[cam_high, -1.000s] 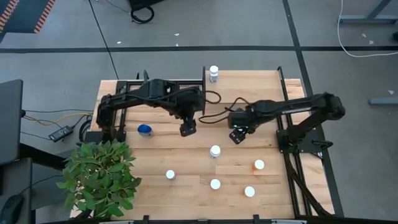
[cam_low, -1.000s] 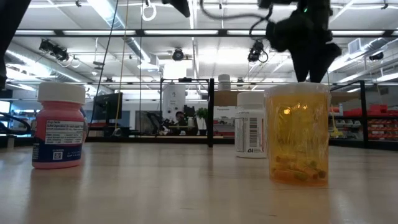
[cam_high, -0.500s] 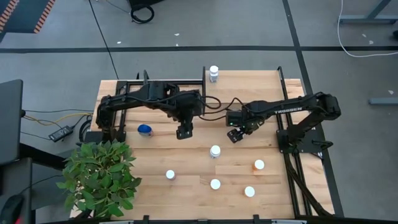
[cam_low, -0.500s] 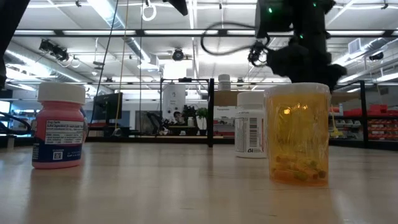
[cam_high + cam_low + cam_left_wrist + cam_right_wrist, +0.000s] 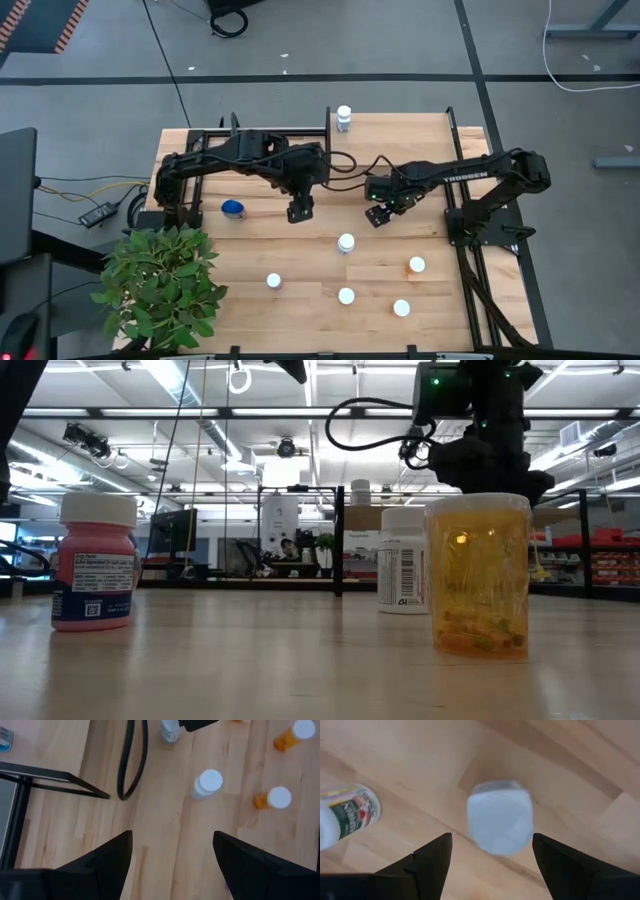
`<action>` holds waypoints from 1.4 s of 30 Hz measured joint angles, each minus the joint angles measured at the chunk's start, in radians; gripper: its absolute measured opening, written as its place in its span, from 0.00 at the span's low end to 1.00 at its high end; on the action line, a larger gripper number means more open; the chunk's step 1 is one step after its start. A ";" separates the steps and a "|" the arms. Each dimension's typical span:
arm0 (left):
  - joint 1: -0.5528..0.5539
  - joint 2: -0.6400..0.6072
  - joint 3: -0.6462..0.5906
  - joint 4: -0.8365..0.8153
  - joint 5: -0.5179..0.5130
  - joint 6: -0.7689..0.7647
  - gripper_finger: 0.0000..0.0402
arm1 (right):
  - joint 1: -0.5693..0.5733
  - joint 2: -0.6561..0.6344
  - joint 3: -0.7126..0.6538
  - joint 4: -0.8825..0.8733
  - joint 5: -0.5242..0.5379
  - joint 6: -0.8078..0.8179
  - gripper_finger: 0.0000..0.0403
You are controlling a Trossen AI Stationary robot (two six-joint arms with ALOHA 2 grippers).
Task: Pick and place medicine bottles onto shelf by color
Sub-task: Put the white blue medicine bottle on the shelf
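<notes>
In the high view my left gripper [image 5: 298, 210] hovers open over the table's middle, with a squat blue bottle [image 5: 233, 208] to its left, beside the black-railed shelf [image 5: 262, 131]. My right gripper [image 5: 377, 214] is open too, just right of centre. Its wrist view shows a pale white-capped bottle [image 5: 500, 817], blurred, between the spread fingers and apart from both. A white bottle [image 5: 346, 243] stands nearer; several more white-capped bottles [image 5: 346, 296] stand toward the near edge. One bottle [image 5: 344, 117] stands at the far edge.
A leafy plant [image 5: 160, 283] fills the near left corner. A black cable [image 5: 132, 760] loops over the wood between the arms. In the low view a pink bottle [image 5: 95, 565], a white one [image 5: 405, 560] and an orange one [image 5: 478, 575] stand close to the camera.
My right gripper has come down a little and its wrist has tipped, bringing its green-lit camera box into the low view. My left gripper has hardly moved. No bottle has moved.
</notes>
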 joint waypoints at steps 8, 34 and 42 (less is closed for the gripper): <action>0.000 0.000 0.000 0.014 0.000 -0.013 0.70 | -0.034 0.000 0.000 0.012 0.006 -0.039 0.71; -0.002 0.000 0.000 0.126 0.000 -0.032 0.70 | -0.036 0.000 -0.040 0.024 -0.029 0.026 0.71; -0.009 0.000 0.001 0.132 0.000 -0.031 0.70 | -0.036 0.000 -0.048 0.075 -0.035 0.066 0.71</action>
